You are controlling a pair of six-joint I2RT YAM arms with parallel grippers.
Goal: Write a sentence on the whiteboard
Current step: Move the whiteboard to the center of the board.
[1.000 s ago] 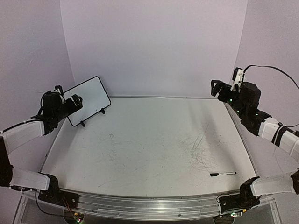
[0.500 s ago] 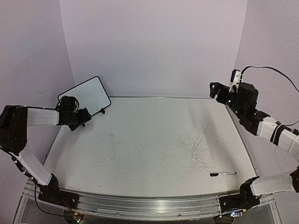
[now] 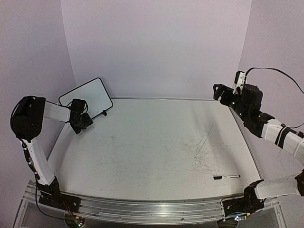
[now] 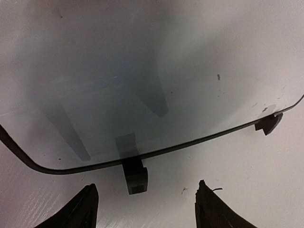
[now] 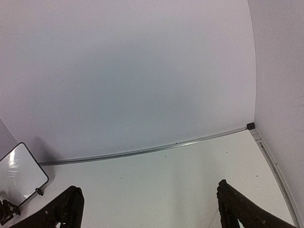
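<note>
A: Two arms are here; which one is nearer to the board (image 3: 92,97)?

B: The left one, clearly; the left hand (image 3: 83,120) is low at the far left corner of the bench (image 3: 152,142), just before the board's lower edge; the right hand (image 3: 220,90) hangs high at the far right, well apart from it.

A: How does the board lie from the left hand?

B: Straight ahead and a little above; it stands on its feet, leaning back; its long axis runs across the wrist view, from near left to far right on the bench; one foot (image 4: 135,175) sits just ahead of the gap between the fingers.

A: And the fingers?

B: Apart, moderately wide; I see nothing between them and no contact with the foot or the frame; the right hand is spread wide and holds nothing.

A: Is the sentence there?

B: No; the white face shows no letters; the marker (image 3: 226,177) lies on the bench at the near right, closer to the right arm; I judge the writing is not begun.
</note>
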